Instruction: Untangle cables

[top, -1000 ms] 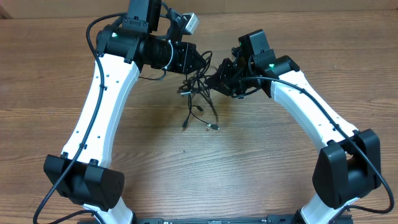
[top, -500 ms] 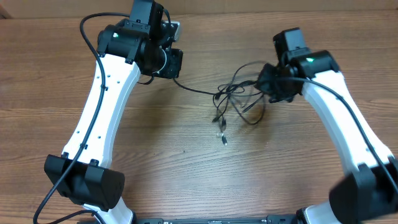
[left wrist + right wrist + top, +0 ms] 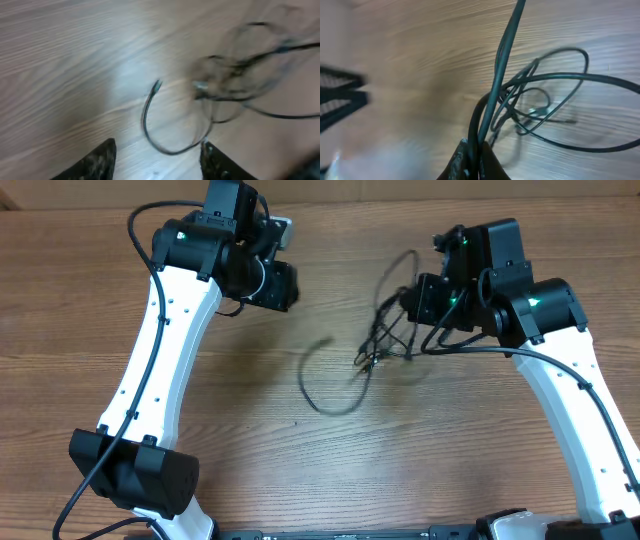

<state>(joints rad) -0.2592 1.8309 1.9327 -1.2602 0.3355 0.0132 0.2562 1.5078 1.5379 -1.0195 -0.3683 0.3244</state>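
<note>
The cables are thin black cords in a loose tangle right of the table's middle. My right gripper is shut on several strands, which run up out of its pinched fingertips; loops and a silvery plug hang beyond them. One strand curves free in the air, its plug end pointing toward my left arm. My left gripper hovers at the back left, apart from the tangle. Its fingers stand open, nothing between them, over that curved strand.
Bare wooden tabletop lies all round the cables. Thick black arm wires loop beside the left arm and along the right arm. The back edge of the table runs just behind both grippers.
The arms pulled apart, stretching one strand. My left gripper then opened and that strand sprang free in a curve above the table. The right gripper kept its hold and drew the tangle rightward.
</note>
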